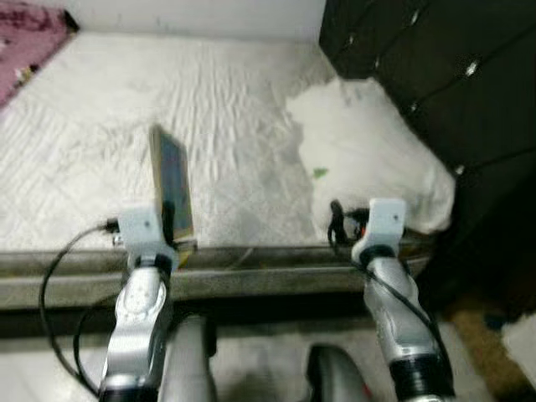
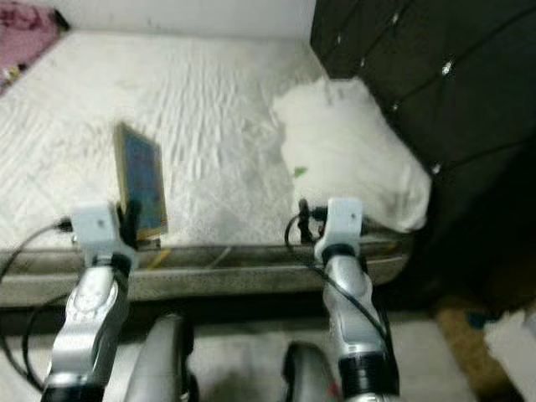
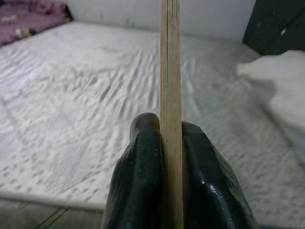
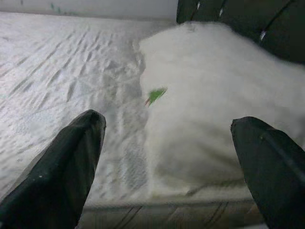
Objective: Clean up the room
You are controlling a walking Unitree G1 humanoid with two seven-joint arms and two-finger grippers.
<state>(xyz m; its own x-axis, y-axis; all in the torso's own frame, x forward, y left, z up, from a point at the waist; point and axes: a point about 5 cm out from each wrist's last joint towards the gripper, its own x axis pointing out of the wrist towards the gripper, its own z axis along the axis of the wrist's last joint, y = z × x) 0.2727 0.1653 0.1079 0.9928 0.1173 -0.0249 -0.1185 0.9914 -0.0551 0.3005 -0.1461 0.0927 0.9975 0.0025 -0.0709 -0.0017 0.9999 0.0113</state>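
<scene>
My left gripper is shut on a thin flat wooden board with a tan edge and a blue-green face. It holds the board upright over the near edge of the white mattress. In the left wrist view the board's edge stands pinched between the two black fingers. My right gripper is open just in front of a white pillow that lies at the mattress's right end, and nothing is between its fingers. A small green leaf-like print is on the pillow.
A dark tufted headboard rises on the right behind the pillow. A pink blanket lies at the far left corner. The grey bed frame edge runs across in front of me. Something pale sits on the floor at the right.
</scene>
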